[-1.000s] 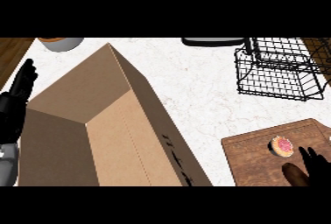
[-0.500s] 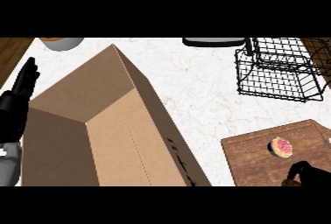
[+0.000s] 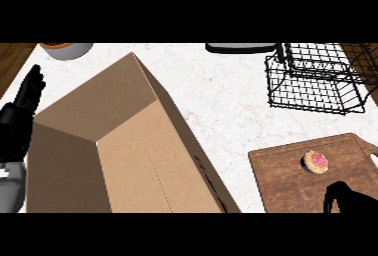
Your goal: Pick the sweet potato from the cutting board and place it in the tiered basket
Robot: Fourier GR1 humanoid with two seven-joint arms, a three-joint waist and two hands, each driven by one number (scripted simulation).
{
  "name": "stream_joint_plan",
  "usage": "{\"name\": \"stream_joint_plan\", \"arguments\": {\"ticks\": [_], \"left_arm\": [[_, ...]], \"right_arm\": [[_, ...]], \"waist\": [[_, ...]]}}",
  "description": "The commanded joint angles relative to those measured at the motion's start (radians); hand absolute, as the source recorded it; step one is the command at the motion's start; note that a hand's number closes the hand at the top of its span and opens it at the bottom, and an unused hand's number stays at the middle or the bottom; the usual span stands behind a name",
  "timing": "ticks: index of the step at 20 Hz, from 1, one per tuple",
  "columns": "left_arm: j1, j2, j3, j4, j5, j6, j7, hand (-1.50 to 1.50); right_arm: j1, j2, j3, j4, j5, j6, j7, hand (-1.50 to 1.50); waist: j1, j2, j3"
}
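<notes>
Right hand [image 3: 347,197] has dropped toward the cutting board's [image 3: 284,175] near edge since earlier; fingers curled over the sweet potato. Pink-iced cookie [image 3: 315,162] untouched mid-board; tiered basket [image 3: 317,77] awaits. Left hand [image 3: 26,97] rests open at the counter's left edge.

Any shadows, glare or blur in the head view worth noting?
Head view: even, soft light, no glare on the white counter; the cardboard box is darker on its inner left wall; the wire basket and pink-iced cookie look sharp, no blur.

We see a white stone counter [image 3: 221,100] with thin grey lines in it. A strip of brown wood floor [image 3: 15,55] shows at the top left.
</notes>
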Motion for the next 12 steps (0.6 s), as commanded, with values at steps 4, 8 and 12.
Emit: {"name": "stream_joint_plan", "arguments": {"ticks": [4, 8, 12], "left_arm": [[0.034, -0.076, -0.057, 0.078, -0.012, -0.005, 0.008, 0.00], [-0.002, -0.069, -0.065, 0.070, 0.007, -0.043, -0.018, 0.00], [0.013, -0.096, -0.079, 0.065, -0.008, -0.033, 0.001, 0.00]], "right_arm": [[-0.130, 0.176, 0.077, -0.138, -0.026, -0.003, 0.087, 1.50], [-0.380, 0.431, 0.181, -0.030, -0.034, -0.002, 0.198, 1.50], [-0.583, 0.560, 0.170, 0.006, 0.035, -0.143, 0.306, 1.50]], "waist": [[0.018, 0.029, -0.017], [0.096, 0.053, -0.018], [0.066, 0.035, -0.017]]}}
